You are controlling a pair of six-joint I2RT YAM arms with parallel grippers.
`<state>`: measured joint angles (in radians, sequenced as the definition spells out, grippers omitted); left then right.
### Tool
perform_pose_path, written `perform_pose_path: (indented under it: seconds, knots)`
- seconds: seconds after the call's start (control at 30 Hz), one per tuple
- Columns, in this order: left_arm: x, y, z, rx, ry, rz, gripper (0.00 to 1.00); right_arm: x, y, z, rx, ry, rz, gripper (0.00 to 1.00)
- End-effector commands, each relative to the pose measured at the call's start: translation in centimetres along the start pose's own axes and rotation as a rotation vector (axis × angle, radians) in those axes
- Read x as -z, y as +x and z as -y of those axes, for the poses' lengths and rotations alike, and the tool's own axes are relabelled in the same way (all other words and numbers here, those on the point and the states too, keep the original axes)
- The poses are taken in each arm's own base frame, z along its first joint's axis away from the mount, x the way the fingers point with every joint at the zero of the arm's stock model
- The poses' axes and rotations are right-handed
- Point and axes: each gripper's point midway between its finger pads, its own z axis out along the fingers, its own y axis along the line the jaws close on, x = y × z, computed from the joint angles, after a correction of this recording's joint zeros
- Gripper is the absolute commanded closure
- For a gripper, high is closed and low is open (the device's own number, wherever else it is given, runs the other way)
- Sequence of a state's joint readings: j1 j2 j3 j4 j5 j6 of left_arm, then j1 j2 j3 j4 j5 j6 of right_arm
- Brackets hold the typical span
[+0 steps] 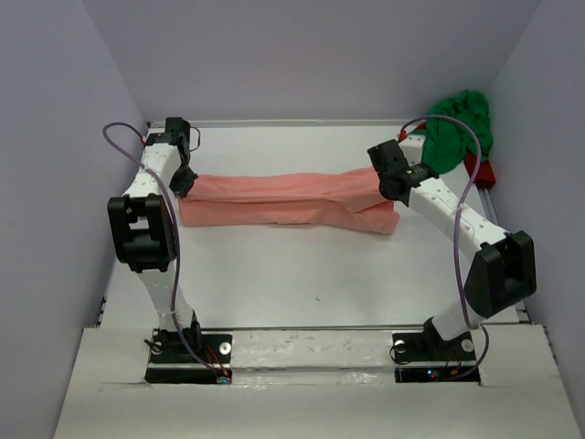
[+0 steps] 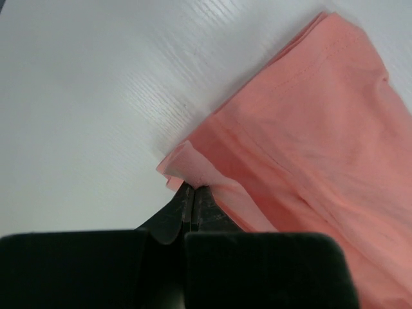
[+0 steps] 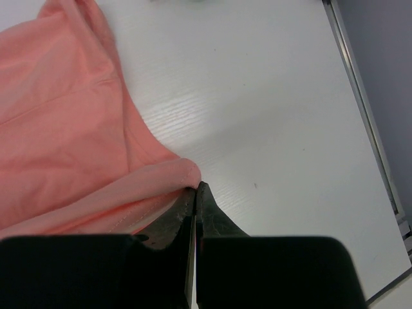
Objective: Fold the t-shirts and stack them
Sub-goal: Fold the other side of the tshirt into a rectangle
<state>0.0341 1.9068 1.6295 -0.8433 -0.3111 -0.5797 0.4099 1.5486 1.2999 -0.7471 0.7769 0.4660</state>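
The salmon pink t-shirt [image 1: 283, 199] lies stretched in a long band across the middle of the table. My left gripper [image 1: 186, 181] is shut on its left end; the left wrist view shows the cloth [image 2: 309, 129] pinched at the fingertips [image 2: 193, 187]. My right gripper [image 1: 395, 183] is shut on its right end, where the cloth is doubled over; the right wrist view shows a fold of pink cloth [image 3: 64, 129] at the gripper [image 3: 196, 187]. The bright green t-shirt [image 1: 462, 128] lies crumpled at the back right corner.
A red object [image 1: 483, 171] lies beside the green shirt at the right edge. The white table [image 1: 292, 274] is walled on the left, back and right. The table's right edge rail [image 3: 360, 96] shows in the right wrist view.
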Motion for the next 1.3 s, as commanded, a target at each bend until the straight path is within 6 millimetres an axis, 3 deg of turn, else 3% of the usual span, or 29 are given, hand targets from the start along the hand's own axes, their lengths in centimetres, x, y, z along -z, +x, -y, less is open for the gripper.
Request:
perform_pose_path:
  seconds: [0.0,0.4,0.53,0.77,1.27]
  knots:
    - [0.1,-1.8,-0.9,-0.024,-0.064,0.049,1.00,-0.3,-2.8,0.9,-0.014,0.050,0.057,1.00]
    - [-2.1,-1.7,1.5,-0.074,-0.093,0.032,1.00,-3.8,-1.3,-0.6,0.048,0.105,-0.009,1.00]
    - [-2.2,-0.9,3.3,-0.121,-0.085,0.024,1.00,-5.0,-1.3,-0.5,0.060,0.135,-0.024,1.00]
    - [-2.7,-1.0,4.0,-0.134,-0.095,0.026,1.00,-7.1,-0.6,-0.4,0.061,0.147,-0.075,1.00]
    - [-4.1,-0.5,4.1,-0.151,-0.118,0.009,1.00,-9.3,-0.7,-3.1,0.125,0.082,-0.118,1.00]
